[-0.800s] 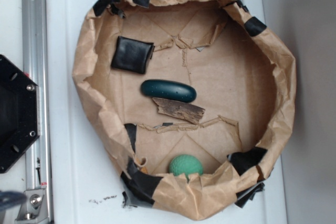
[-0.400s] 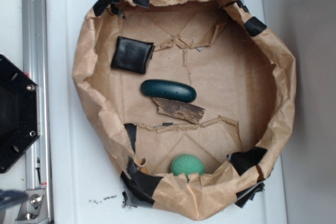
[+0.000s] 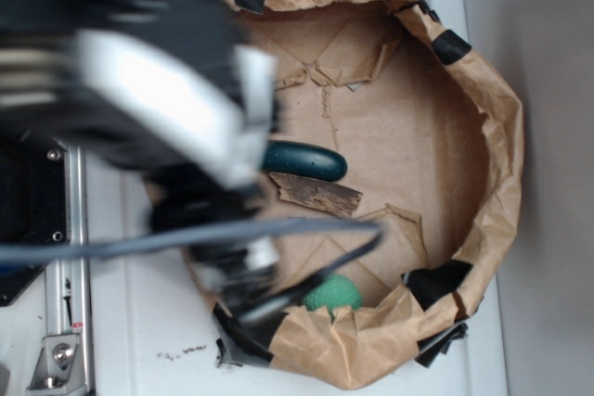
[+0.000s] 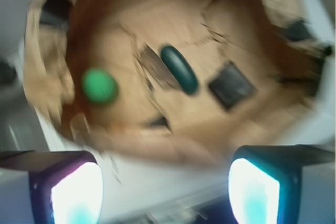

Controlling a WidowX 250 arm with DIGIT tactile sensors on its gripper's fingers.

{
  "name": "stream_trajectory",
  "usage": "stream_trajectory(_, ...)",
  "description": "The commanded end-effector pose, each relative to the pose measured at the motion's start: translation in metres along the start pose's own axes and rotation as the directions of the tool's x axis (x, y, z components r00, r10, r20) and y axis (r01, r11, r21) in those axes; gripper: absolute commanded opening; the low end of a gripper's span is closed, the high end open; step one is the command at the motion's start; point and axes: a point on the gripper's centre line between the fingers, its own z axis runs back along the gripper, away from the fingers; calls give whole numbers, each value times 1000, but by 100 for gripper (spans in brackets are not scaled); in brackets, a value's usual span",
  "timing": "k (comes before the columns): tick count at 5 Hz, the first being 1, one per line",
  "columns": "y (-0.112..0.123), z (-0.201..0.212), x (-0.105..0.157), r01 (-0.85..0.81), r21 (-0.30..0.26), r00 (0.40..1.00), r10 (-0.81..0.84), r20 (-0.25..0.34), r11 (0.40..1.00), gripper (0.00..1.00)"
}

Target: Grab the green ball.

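Two fingers (image 4: 73, 192) of the tool (image 4: 165, 192) are standing wide apart with nothing between them, hanging over the near rim of the paper basin (image 4: 50, 82), all blurred. Past that rim, the green ball (image 4: 99, 86) is sitting against the basin's inside wall. Further in, the bark strip (image 4: 152, 69) and teal oval (image 4: 179, 69) are lying side by side. Beyond those, the black square (image 4: 232, 85) is lying flat.

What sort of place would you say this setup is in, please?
Probably a lab bench for robot grasping trials: a taped brown-paper bin on a white surface holds test items, such as a green ball and a teal oval, beside a metal rail. The arm is blurred.
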Motion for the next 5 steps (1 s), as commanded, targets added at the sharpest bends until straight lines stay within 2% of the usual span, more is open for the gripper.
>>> stream_trajectory(1,-18,-77,71,-272,-43,961,269,-59,961,100)
stream_trajectory(2,-39,-115,58,-307,-34,924,289,-249,951,100)
stream_trajectory(3,-66,-134,20,-307,-60,879,258,-400,950,100)
stream_trajectory(4,-91,-136,-1,-343,-150,838,230,-495,927,100)
stream_trajectory(5,-98,-133,-4,-338,-155,839,223,-497,928,0)
